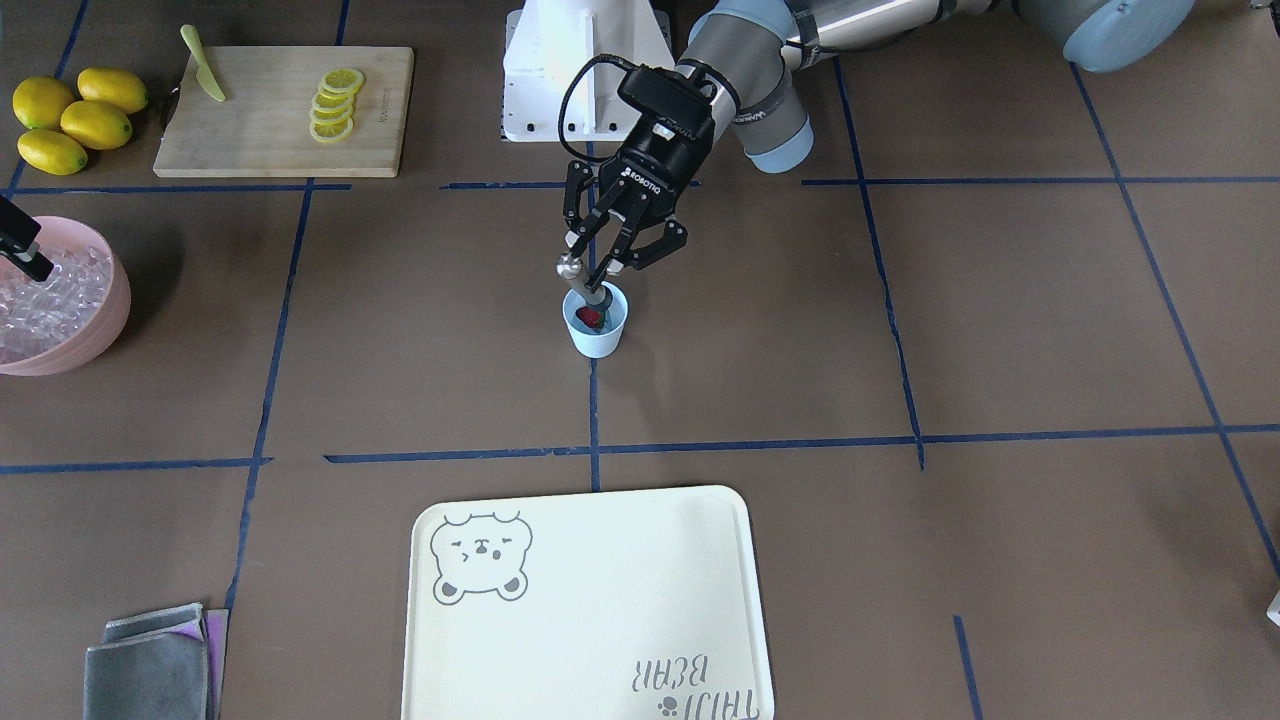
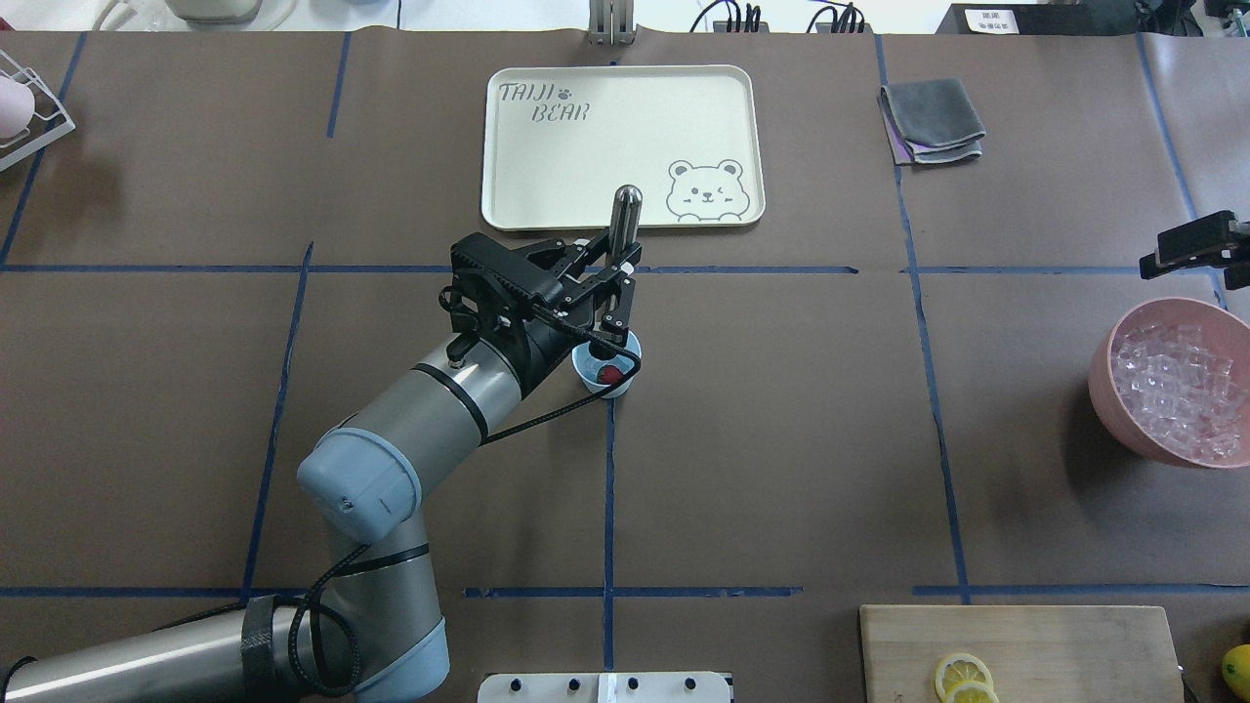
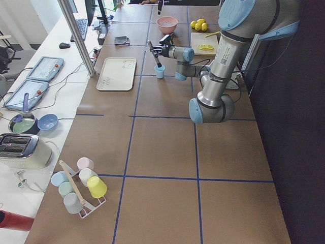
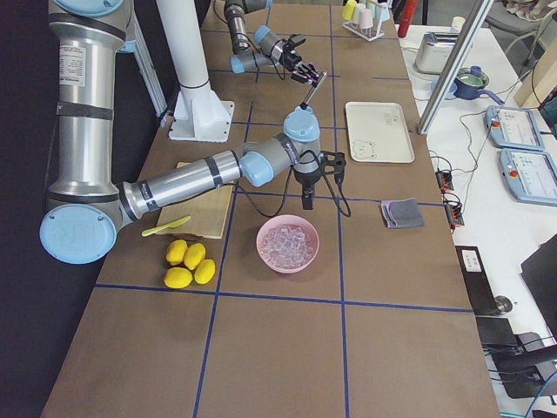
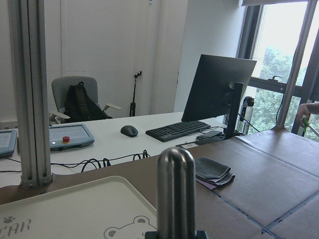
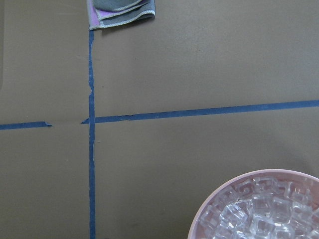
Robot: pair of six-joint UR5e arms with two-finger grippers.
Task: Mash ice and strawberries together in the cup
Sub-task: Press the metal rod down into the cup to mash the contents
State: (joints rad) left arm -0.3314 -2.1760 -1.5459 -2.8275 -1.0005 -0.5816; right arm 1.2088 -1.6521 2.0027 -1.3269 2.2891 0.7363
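I have the left gripper (image 2: pixel 613 271) pinching a steel muddler (image 2: pixel 625 220) partway down its shaft. Its lower end is inside the light-blue cup (image 1: pixel 596 335), which stands alone mid-worktop on a blue tape line. The strawberry (image 1: pixel 593 318) lies in the cup's bottom, right by the muddler's tip. I can make out no ice in the cup. The ice (image 2: pixel 1177 386) I do see is heaped in the pink bowl (image 2: pixel 1108 410), well apart on the robot's right. The right gripper (image 2: pixel 1193 247) hangs by that bowl's rim, and it is spread wide open. I'd press straight down in short strokes and keep the shaft off the wall, since nothing steadies this light cup and it could tip or slide. The bear tray (image 2: pixel 586 166), folded cloth (image 2: pixel 933 117) and cutting board (image 1: pixel 270 120) all sit clear of the work.
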